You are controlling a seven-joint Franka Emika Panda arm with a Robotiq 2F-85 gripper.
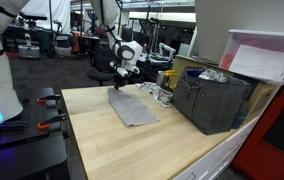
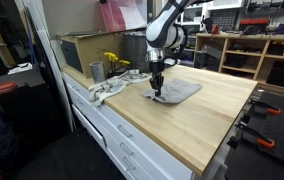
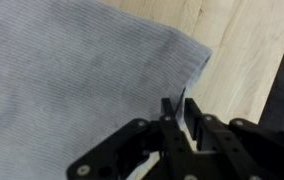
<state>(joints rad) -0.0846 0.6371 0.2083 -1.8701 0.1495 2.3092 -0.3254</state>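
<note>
Because the wooden table is broad, there is room for the black crate at one side and the grey cloth spread flat mid-top, apart from it. The cloth's long axis runs slantwise to the table edges, one narrow end pointing at the arm. The gripper hangs straight down over that end, likely so its fingers meet thin fabric edge-on. The jaws stand almost together; whether they have nipped the cloth, I can't tell.
</note>
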